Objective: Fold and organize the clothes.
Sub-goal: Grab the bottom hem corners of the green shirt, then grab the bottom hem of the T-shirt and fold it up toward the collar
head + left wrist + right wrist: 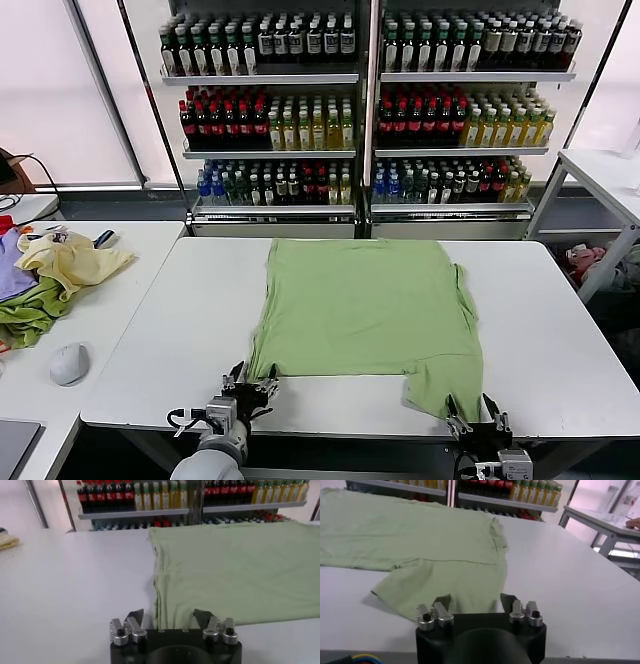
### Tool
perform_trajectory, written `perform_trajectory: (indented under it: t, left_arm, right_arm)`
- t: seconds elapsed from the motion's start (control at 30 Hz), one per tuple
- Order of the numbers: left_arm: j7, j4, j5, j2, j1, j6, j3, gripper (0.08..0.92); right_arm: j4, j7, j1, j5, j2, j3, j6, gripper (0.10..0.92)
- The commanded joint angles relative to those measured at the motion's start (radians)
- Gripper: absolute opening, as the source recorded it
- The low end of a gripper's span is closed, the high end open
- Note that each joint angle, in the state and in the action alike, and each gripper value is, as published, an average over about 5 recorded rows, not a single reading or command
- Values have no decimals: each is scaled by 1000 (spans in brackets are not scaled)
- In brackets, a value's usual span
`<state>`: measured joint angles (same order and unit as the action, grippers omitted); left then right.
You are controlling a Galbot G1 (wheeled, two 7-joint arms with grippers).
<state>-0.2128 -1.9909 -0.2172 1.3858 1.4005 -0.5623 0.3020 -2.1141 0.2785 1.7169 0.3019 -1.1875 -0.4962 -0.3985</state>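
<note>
Polo shirt (362, 305) flat on white table (180, 340), left tool (250, 384) and right tool (478, 414) open, drink shelves (365, 110) behind

Legible text, labels, brands, numbers, signs: none.

- Bottles (270, 40) on the shelving (365, 75) behind the table (560, 330): labels show only as bands of colour; no word or brand can be made out in the head view or either wrist view.
- Shelf-edge strips: pale, no price or number readable.
- Light green shirt (360, 305): plain side up, no print or tag lettering showing.
- Left gripper (250, 385) and right gripper (478, 420): no markings readable on their housings.
- Items on the side table (110, 300): nothing with readable lettering.
</note>
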Motion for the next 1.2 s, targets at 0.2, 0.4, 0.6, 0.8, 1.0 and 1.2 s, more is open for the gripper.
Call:
perform_trajectory:
  t: [0.2,0.4,0.6,0.8,1.0,1.2]
  left_arm:
    - [18,-41,-258,-20,24,1,33,376]
    - [55,-139,-301,-33,46,58,43,203]
    - [69,-184,-356,-54,30,80,59,112]
    - [73,-173,-394,-89,-13,95,74,110]
    - [71,-135,-419,-113,-73,100,73,110]
    - [65,-61,-414,-107,-148,100,58,110]
  right_arm:
    - [4,-34,2,18,2,-3,14,341]
    - [-20,-85,-18,-9,19,-42,90,209]
    - [-33,-105,-56,-2,30,-79,143,124]
    - [-31,-116,-119,20,41,-95,157,124]
    - [12,-119,-211,26,68,-96,156,124]
    - [92,-119,-346,27,93,-53,153,124]
